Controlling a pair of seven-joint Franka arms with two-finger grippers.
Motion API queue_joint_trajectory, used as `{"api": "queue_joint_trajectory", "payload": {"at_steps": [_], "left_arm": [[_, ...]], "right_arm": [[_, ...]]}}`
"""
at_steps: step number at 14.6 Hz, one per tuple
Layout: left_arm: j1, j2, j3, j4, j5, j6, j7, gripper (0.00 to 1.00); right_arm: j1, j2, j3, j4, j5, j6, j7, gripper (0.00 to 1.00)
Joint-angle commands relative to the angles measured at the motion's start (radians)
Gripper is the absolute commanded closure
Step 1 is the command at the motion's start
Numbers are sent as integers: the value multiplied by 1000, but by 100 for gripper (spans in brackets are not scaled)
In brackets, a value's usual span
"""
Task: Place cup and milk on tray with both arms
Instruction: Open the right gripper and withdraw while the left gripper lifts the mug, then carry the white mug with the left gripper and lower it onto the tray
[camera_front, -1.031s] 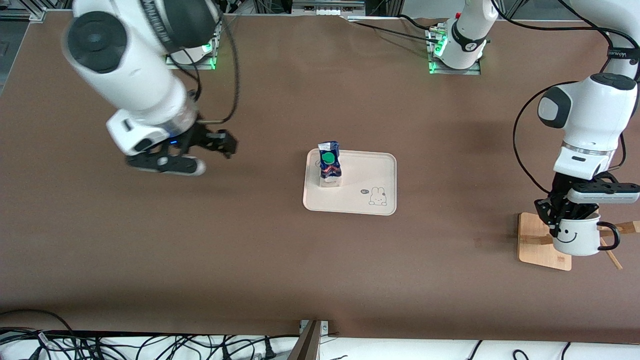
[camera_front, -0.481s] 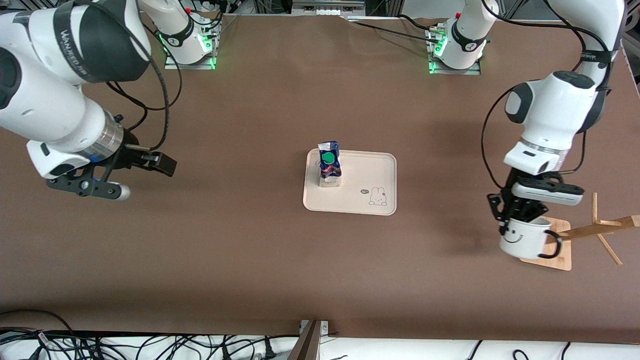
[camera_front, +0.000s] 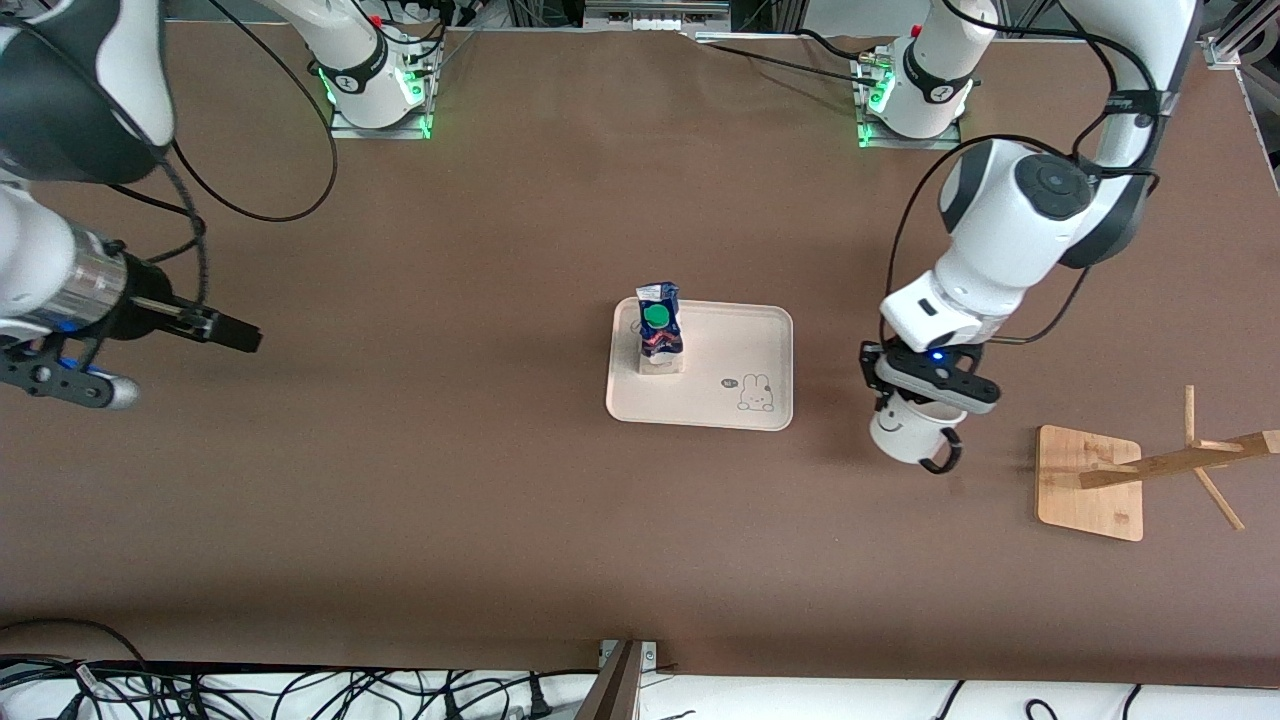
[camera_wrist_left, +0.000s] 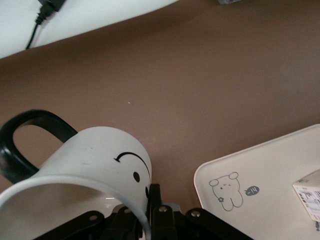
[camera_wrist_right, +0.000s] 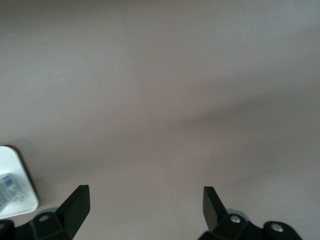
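A matte brown table (camera_front: 520, 500) fills the front view, its surface plain and faintly mottled; a white ledge strewn with black cables (camera_front: 250, 690) runs along the edge nearest the front camera, and both arm bases glow green at the top. Near the middle lies the tray (camera_front: 740, 350), a flat cream-white rectangle with rounded corners, a raised lip and a small line-drawn rabbit. The milk (camera_front: 660, 332) stands upright on the tray, at the end toward the right arm: a small gable-top carton, glossy dark blue above with a round green cap, white below. The left gripper (camera_front: 925, 395) is over bare table between the tray and a tan wooden rack base (camera_front: 1090, 485), its jaws clamped on the rim of the cup (camera_front: 905, 432), a smooth white mug with a black smiley face and a thin black loop handle; the left wrist view shows a finger (camera_wrist_left: 155, 202) pressed against the wall of the tilted mug. The right gripper (camera_front: 150, 345) waits, empty, over the table at the right arm's end, its black fingers (camera_wrist_right: 75, 207) spread wide apart.
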Motion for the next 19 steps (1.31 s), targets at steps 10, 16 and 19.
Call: {"api": "queue_joint_trajectory", "payload": {"at_steps": [10, 16, 19], "left_arm": [[-216, 361, -8, 350, 12, -442, -11, 100], [-244, 392, -7, 349, -19, -472, -11, 100], [-246, 412, -7, 349, -31, -465, -16, 100]], "right_arm": [[-197, -130, 165, -129, -79, 28, -297, 0], [-209, -138, 170, -146, -44, 76, -290, 0], [-211, -135, 171, -156, -45, 111, -226, 0]]}}
